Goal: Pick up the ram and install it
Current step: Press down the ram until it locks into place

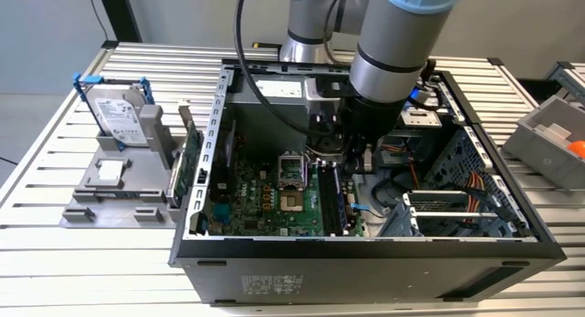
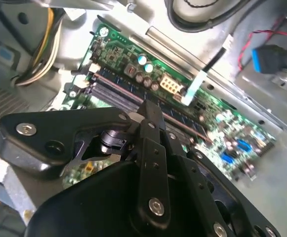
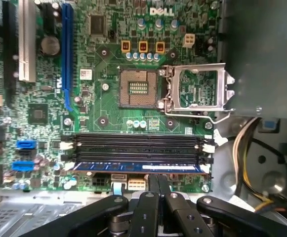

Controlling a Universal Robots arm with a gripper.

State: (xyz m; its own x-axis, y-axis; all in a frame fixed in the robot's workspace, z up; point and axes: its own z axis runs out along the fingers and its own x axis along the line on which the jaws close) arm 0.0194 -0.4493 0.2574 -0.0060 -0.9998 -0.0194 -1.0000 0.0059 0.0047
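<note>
ram (image 3: 138,168): dark blue, pale sticker
motherboard (image 3: 103,98): green
slots (image 3: 133,145): black, white end clips
gripper (image 3: 158,185): black
hard drive (image 1: 119,115): silver, blue frame

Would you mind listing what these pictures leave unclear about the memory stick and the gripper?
- Whether the ram is fully seated: in the first wrist view it lies along the slot nearest the gripper, seen from above.
- The fingertips' contact: in the second wrist view the gripper's own black linkage hides it.

Pale grey wall (image 1: 183,16) behind a slatted aluminium table (image 1: 82,262).
</note>
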